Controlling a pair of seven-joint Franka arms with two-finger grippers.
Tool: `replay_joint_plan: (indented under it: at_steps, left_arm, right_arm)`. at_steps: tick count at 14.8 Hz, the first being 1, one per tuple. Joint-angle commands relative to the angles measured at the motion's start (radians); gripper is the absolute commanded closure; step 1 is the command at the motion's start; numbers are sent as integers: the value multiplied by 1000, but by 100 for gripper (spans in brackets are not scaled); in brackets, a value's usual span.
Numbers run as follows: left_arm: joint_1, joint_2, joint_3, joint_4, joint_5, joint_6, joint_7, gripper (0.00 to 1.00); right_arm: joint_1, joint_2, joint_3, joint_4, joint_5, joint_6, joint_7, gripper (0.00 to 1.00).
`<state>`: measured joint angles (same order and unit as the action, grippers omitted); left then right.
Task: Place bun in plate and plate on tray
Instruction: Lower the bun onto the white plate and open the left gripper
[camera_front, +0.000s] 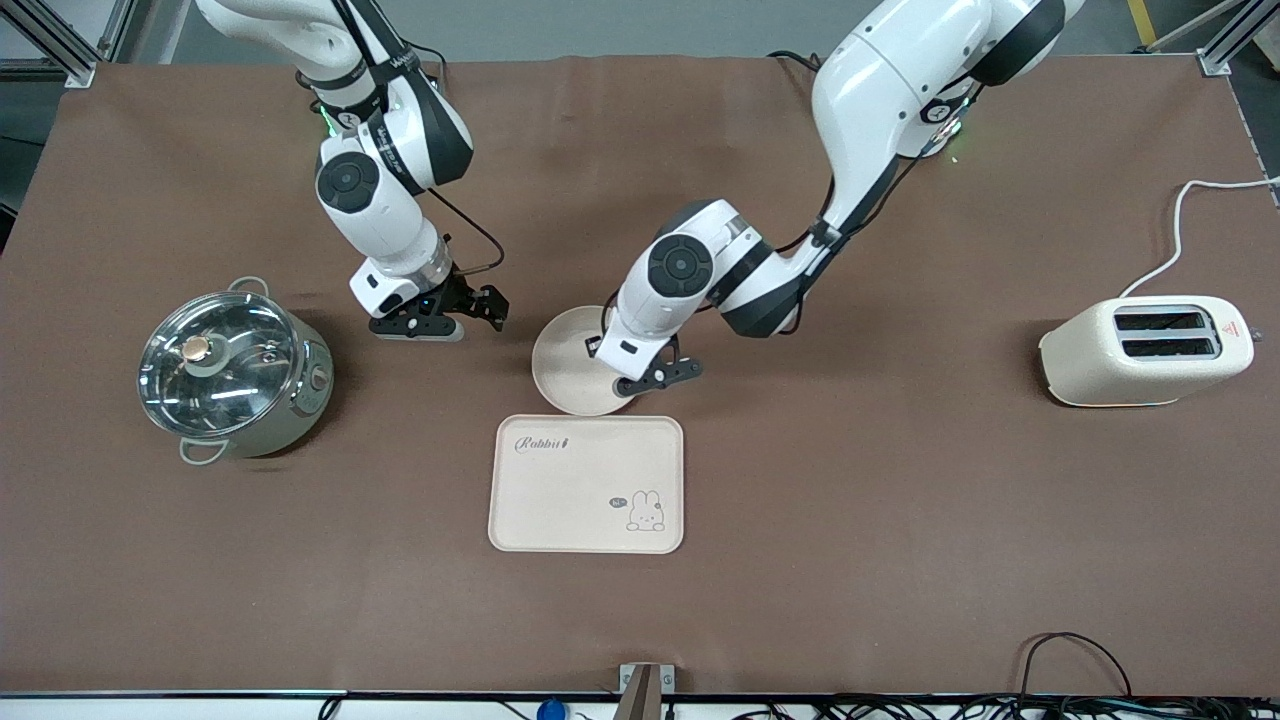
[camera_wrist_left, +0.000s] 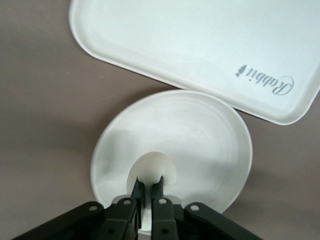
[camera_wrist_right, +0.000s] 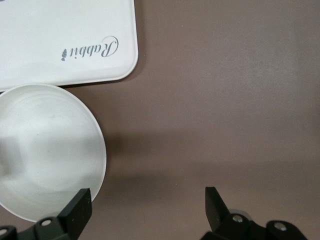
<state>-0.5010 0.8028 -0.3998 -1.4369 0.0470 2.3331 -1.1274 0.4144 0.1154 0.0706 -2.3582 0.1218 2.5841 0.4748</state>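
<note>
"Rabbit" lettering on tray (camera_front: 585, 485); red warning triangle on toaster (camera_front: 1145, 350)

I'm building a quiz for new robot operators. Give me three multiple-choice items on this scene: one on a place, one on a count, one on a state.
1. Where is the plate?
A. On the pot's lid
B. On the tray
C. On the table, farther from the front camera than the tray

2. How many slots does the toaster have on top?
A. Two
B. One
C. Four

3. What is the left gripper doing?
A. Open and empty
B. Shut on the bun, over the plate
C. Shut on the tray's rim

Answers:
1 C: brown table shows all around the plate, and the tray holds nothing.
2 A: two dark slots lie side by side.
3 B: the left wrist view shows the fingers pinching the bun above the plate.

The right gripper hangs open over the table beside the plate.
</note>
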Motion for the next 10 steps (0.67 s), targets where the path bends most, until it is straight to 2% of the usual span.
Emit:
replay_joint_plan:
  at_steps: [1, 2, 3, 5, 7, 10]
  left_arm:
    - [-22, 38, 6, 33, -16, 49, -29, 61]
    - [-27, 39, 9, 33, -15, 57, -38, 39]
    - [-28, 33, 10, 33, -4, 55, -41, 0]
    - [-22, 0, 18, 33, -1, 43, -41, 0]
    - [-8, -54, 33, 35, 1, -35, -38, 0]
    - [-19, -79, 42, 41, -1, -71, -40, 0]
  right_arm:
    - [9, 19, -3, -16, 30, 22, -12, 0]
    - [11, 36, -3, -13, 33, 27, -10, 0]
    - [14, 47, 0, -12, 36, 31, -12, 0]
    - [50, 84, 1, -10, 53, 107, -9, 0]
    - [89, 134, 1, -9, 93, 189, -8, 0]
    - [116, 174, 1, 17, 104, 211, -5, 3]
